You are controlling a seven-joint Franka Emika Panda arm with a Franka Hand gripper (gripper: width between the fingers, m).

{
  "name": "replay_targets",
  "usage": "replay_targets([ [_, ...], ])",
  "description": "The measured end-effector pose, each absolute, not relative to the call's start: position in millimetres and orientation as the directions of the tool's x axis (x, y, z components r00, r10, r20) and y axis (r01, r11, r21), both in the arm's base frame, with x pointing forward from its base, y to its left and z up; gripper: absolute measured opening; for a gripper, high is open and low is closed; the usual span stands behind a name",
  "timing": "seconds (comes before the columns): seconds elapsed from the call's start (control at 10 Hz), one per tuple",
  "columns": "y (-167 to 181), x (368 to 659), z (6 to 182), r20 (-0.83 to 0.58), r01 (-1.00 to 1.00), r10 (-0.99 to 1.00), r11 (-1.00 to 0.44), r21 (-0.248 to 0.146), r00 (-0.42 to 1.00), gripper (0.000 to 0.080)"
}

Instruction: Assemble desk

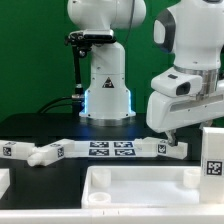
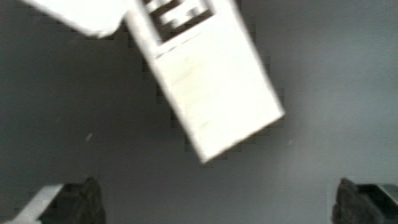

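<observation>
Plainly, tool (image 2: 224,201): jaws apart, empty, shown by wrist view only; exterior view leaves them unclear.
Desk leg (image 2: 210,85): tagged end cut off at frame edge.

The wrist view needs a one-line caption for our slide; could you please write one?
Open gripper above the dark table, with a white tagged desk leg lying just outside its fingers.

Glossy white rounded arm (image 1: 188,70), black cable (image 1: 76,62), blue-lit base (image 1: 108,100), hand (image 2: 226,205) with dark fingers (image 2: 80,203).
</observation>
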State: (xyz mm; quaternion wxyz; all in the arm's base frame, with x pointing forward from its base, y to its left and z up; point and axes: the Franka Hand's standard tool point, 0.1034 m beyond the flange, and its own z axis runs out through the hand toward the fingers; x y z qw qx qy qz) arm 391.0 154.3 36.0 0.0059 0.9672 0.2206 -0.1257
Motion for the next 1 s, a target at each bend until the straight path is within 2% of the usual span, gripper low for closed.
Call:
replay_targets([
  [0.1,152.8,384.2,35.3,-0.352,0.448,0.43,-0.893,-0.032,0.831,0.0649],
  [0.5,144.9,380.1,32.2,-0.636,0.422,0.347,-0.906,-0.037,0.689,0.0649],
  [0.6,143.2,381.0,28.7,-0.7,0.427,0.316,-0.904,-0.017,0.64,0.0649],
  [0.7,148.5,382.7,25.5,-0.756,0.426,0.275,-0.905,0.005,0.594,0.0649],
  [0.9,151.0,378.5,26.2,-0.814,0.428,0.249,-0.904,-0.001,0.525,0.0649],
  [1.0,150.6,382.2,21.4,-0.804,0.427,0.254,-0.904,-0.001,0.537,0.0649],
])
